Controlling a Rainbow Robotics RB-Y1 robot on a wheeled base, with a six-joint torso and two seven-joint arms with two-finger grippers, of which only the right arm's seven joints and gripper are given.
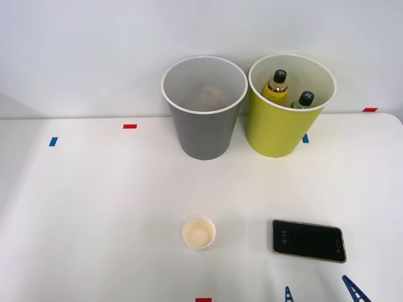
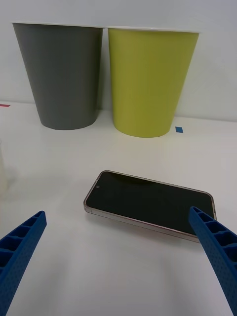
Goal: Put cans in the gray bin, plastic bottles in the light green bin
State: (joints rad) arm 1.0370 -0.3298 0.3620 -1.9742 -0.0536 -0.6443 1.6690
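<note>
Blue ribbed fingers (image 1: 320, 290) spread wide at the front view's bottom right, holding nothing, just below a dark phone (image 1: 308, 240) lying flat. Upper centre, the gray bin (image 1: 203, 129) stands beside the lime bin (image 1: 286, 129), where the yellow bottle (image 1: 276, 87) and green bottle (image 1: 303, 100), both black-capped, lean. A paper cup (image 1: 199, 232) sits lower centre on the tabletop (image 1: 94, 207).

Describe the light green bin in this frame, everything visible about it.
The light green bin is a tall, round, tapered container that looks like plastic, lime outside with a white rim and inside. It stands upright at the table's far edge, right of the gray bin, close beside it. Inside, a yellow-bodied bottle and a green-bodied bottle, both black-capped, stand or lean against its wall.
</note>
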